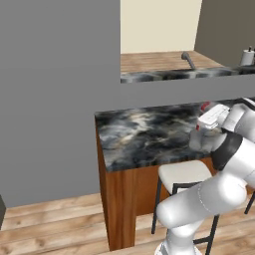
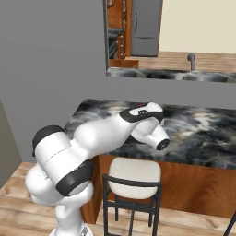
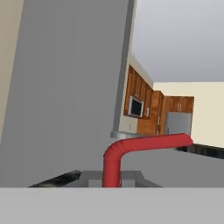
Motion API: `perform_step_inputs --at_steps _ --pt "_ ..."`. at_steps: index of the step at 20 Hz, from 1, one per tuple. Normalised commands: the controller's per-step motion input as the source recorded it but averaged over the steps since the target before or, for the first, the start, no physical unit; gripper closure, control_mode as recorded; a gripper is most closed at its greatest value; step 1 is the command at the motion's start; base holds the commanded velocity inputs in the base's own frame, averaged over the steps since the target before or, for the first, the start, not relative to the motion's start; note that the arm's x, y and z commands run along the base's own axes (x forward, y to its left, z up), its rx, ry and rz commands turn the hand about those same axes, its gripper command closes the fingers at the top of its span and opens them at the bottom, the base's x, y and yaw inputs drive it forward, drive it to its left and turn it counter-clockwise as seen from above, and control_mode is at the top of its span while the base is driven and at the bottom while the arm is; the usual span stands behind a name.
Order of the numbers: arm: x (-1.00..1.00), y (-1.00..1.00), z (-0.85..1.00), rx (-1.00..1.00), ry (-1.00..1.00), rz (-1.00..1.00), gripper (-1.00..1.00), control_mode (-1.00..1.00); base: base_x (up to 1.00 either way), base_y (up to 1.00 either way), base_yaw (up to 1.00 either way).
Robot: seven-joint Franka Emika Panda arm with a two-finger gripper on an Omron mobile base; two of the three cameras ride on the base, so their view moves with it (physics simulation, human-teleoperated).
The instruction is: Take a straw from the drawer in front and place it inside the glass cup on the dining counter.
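Carrying the straw (image 3: pixel 131 148) is where you're standing: pickup looks done, drop-off into the cup is remaining. Your gripper (image 3: pixel 112 183) is clenching it below the bend, the bent red tube rising between the tips, while the arm is hanging over the dining counter (image 1: pixel 144 134).
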Motion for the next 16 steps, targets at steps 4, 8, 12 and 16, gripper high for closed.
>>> perform_step_inputs --at_steps 4,8,12,16 --pt "0.0 -0.01 -0.07 0.0 0.01 0.0 1.0 -1.0 0.0 0.0 0.0" --pt "0.0 0.0 0.0 0.0 0.09 0.0 1.0 -1.0 0.0 0.0 0.0" --pt "0.02 0.0 0.0 0.0 0.14 0.0 1.0 -1.0 0.0 0.0 0.0" --pt "0.14 0.0 -0.03 0.0 0.06 0.0 1.0 -1.0 0.0 0.0 0.0"
